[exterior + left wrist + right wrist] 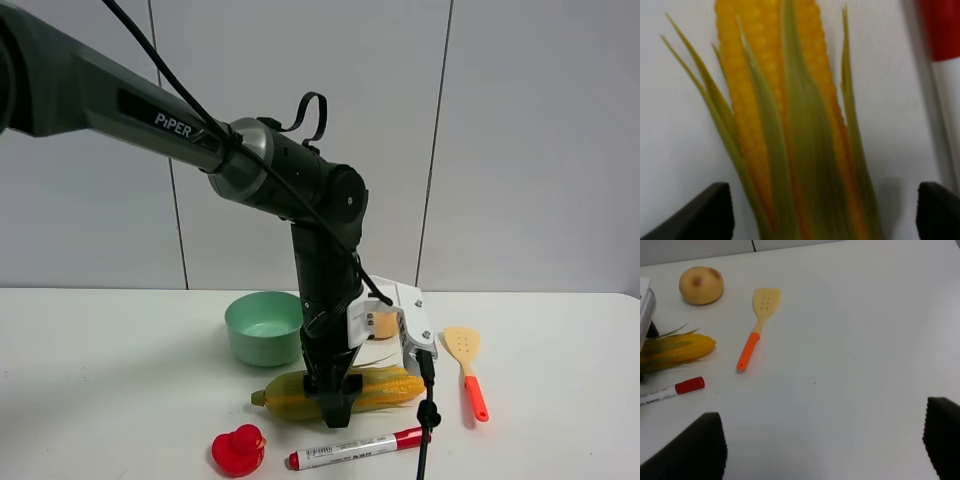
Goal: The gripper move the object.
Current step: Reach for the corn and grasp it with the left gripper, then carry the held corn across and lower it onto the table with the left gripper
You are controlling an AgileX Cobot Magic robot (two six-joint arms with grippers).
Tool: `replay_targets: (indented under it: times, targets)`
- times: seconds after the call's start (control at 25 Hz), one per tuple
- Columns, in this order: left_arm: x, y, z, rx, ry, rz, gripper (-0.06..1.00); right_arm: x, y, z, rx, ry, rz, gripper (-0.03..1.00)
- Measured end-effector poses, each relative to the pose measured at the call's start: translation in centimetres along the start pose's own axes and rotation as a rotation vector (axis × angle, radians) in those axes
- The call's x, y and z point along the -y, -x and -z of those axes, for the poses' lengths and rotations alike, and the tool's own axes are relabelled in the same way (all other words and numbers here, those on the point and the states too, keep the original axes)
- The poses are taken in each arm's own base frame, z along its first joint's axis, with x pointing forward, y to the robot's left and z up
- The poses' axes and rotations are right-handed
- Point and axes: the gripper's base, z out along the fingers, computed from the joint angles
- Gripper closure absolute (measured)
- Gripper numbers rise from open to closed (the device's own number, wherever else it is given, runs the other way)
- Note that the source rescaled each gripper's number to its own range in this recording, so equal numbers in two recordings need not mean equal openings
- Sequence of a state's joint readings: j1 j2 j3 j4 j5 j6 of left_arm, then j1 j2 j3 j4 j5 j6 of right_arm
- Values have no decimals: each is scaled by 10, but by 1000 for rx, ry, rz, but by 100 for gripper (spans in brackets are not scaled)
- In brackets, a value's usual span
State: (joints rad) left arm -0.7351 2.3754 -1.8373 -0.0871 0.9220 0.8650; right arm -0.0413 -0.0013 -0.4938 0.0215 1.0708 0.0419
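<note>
The object, a long ear of corn [385,386] with yellow kernels and green husk, lies flat on the white table in front of the bowl. My left gripper [335,402] reaches straight down over its middle. In the left wrist view the corn [790,125] runs between the two black fingers [715,210], which stand well apart on either side of it with gaps showing, so the left gripper [825,192] is open. The right gripper [825,412] is open over bare table with nothing between its fingers. From there the corn's tip [680,349] shows at the far side.
A green bowl [264,326] stands just behind the corn. A red-capped marker [355,448] and a red toy duck [238,450] lie in front of it. An orange-handled spatula [467,370] lies to the right. A round tan fruit [701,285] sits behind the wrist bracket.
</note>
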Motion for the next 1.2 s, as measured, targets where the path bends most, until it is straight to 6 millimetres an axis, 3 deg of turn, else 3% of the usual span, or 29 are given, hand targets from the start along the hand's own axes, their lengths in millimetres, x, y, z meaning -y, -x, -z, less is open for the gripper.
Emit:
replay_targets:
  times: [0.32,0.4,0.44,0.48,0.52,0.92,1.2]
  targets:
    - [0,-1,-6,-3,-7,3,34,0,0,0,0,0,0,-3]
    - [0,0,-6,2,-1,3,50,0,0,0,0,0,0,-3]
    - [0,0,-6,5,3,3,64,0,0,0,0,0,0,-3]
    - [-1,0,-6,8,6,3,90,0,0,0,0,0,0,-3]
    - [-1,0,-6,9,8,0,94,0,0,0,0,0,0,-3]
    - [-2,4,-3,20,19,-4,94,0,0,0,0,0,0,-3]
    - [-11,18,27,28,9,-10,94,0,0,0,0,0,0,-3]
